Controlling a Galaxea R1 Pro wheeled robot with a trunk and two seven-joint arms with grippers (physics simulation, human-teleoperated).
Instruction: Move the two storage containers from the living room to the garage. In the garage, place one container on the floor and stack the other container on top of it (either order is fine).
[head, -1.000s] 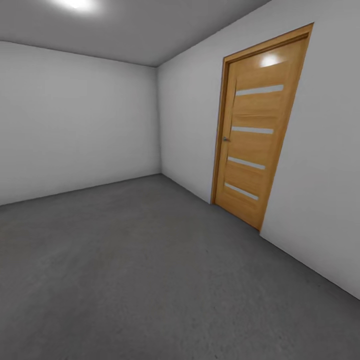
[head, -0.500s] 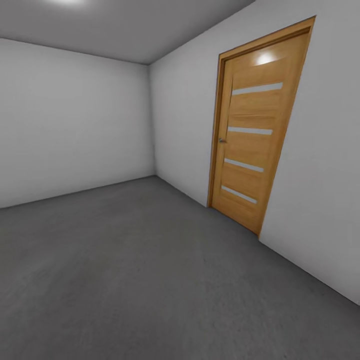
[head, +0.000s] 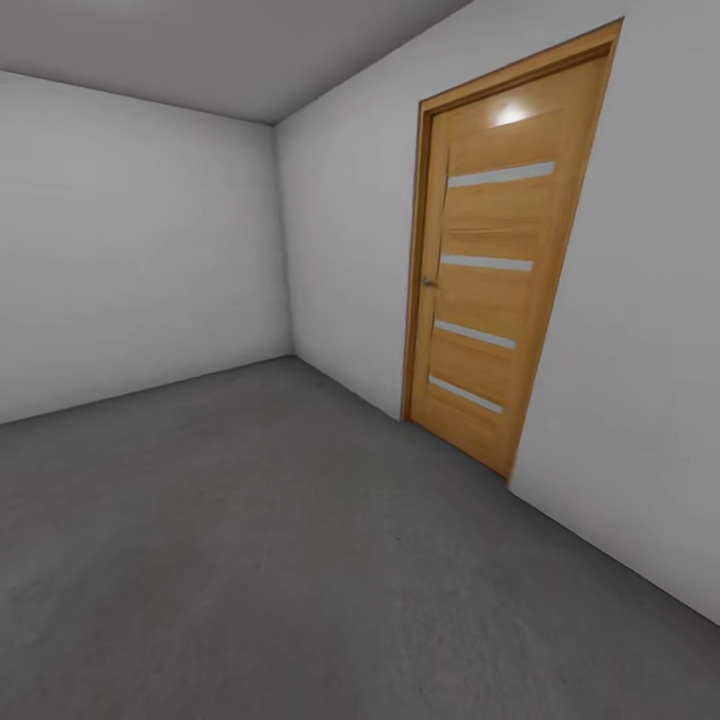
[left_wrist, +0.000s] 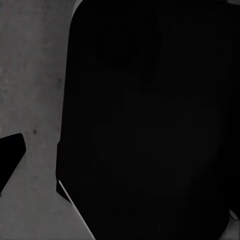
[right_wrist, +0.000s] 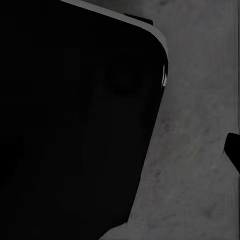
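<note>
The head view is showing the dark grey, mottled concrete floor (head: 300, 560) of a bare garage with plain grey-white walls (head: 130, 240) and a closed light wooden door (head: 490, 290). No red-orange container is standing here, so placing and stacking are judged outstanding. Each tool's state: cannot tell.

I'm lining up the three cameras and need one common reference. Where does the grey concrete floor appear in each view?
Head view: the floor spreads across the lower half, meeting the white walls and the wooden door.
Left wrist view: it runs as a strip beside a large dark shape.
Right wrist view: it lies beside a similar dark shape, as a mottled patch.
Shared landmark: the mottled grey concrete itself.
</note>
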